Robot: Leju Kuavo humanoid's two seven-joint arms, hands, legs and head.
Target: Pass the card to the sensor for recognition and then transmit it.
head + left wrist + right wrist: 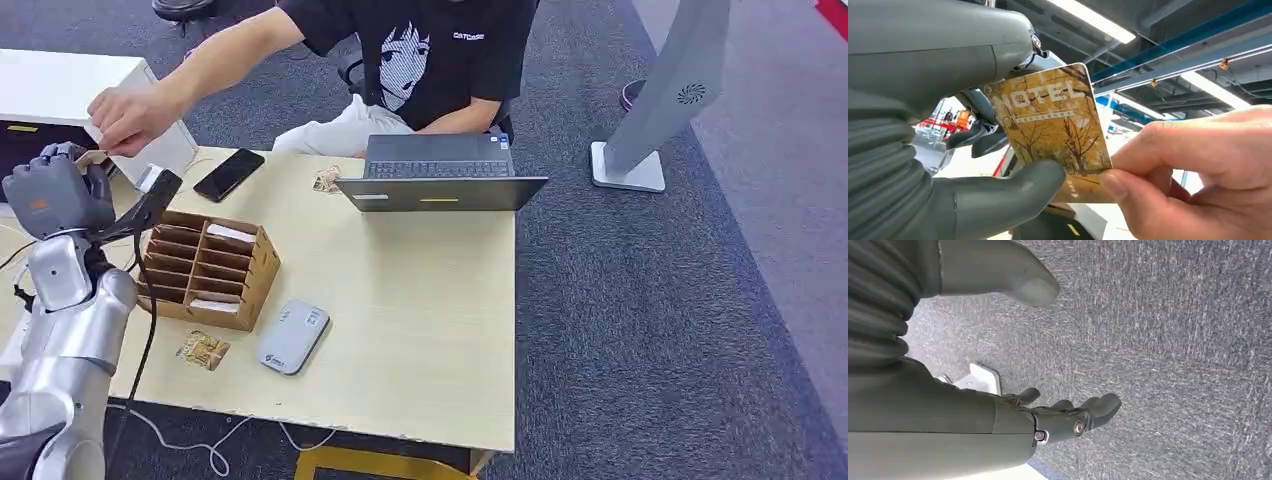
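My left hand (62,190) is raised at the table's far left corner and holds a golden hotel card (1055,135) printed with trees between thumb and fingers. A person's hand (1193,175) pinches the card's free edge; in the head view that hand (130,118) comes in beside mine and the card's edge shows between them. The grey card sensor (293,336) lies flat near the table's front. My right hand (1068,417) hangs over the grey carpet, fingers apart, holding nothing.
A wooden card organiser (208,268) sits beside my left arm, with a loose card (204,350) in front of it. A black phone (229,173), another card (326,180) and an open laptop (438,172) lie near the seated person (420,60). A white stand (660,100) rises at right.
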